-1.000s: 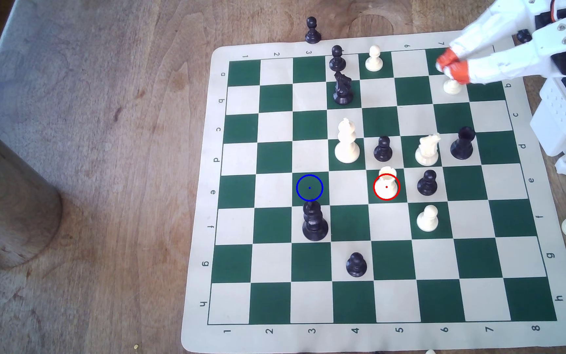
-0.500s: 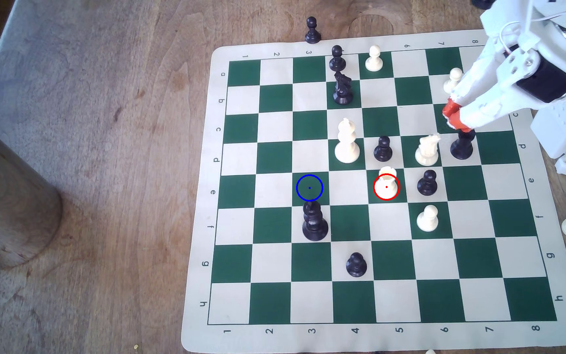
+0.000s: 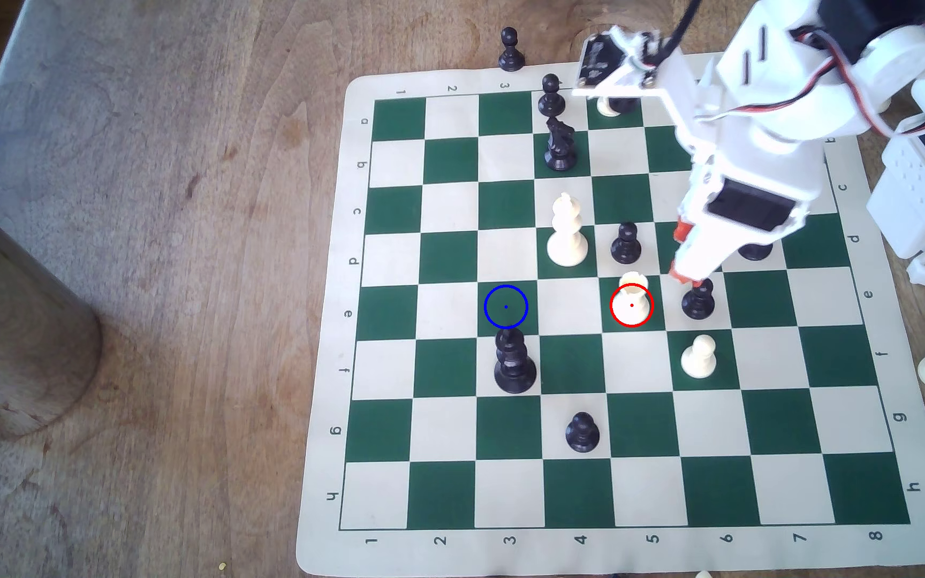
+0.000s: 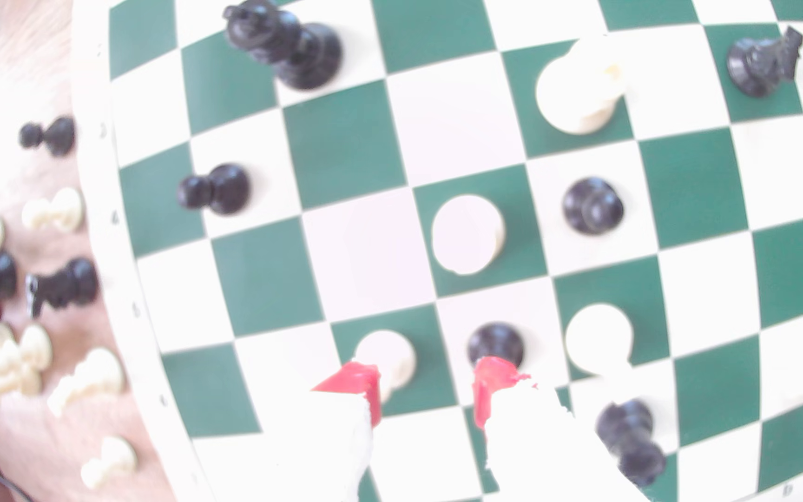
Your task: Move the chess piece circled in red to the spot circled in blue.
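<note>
White plastic arm [image 3: 749,111], black servo blocks, red-black-white cables, orange-red-tipped pincer [image 4: 426,388].

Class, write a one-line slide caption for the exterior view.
Open gripper hangs above the board, just right of the red-circled white rook; the blue-circled square lies two squares to the rook's left.

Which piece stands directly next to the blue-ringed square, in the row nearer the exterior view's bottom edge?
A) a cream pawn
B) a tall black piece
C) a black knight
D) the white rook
B: a tall black piece stands right below the blue-ringed square in the exterior view, while the white rook stands two squares to the ring's right.
</note>
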You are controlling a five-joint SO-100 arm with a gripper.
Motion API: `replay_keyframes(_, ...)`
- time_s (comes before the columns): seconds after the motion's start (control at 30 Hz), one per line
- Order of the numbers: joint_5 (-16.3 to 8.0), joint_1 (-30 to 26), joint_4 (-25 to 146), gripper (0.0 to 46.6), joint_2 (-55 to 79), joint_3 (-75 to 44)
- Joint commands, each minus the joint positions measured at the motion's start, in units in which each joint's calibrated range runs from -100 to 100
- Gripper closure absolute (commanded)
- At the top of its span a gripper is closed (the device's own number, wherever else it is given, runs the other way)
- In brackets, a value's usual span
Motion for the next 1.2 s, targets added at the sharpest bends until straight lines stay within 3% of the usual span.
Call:
replay_keyframes(0.0,-1.42,0.63,-1.08,36.0,2.39,-5.27)
replay_keyframes(0.5,-2.59,0.79,-5.43,35.1,14.70,-8.90)
replay_keyframes(1.17,-1.37,2.75,-8.78,32.4,19.88,-7.09)
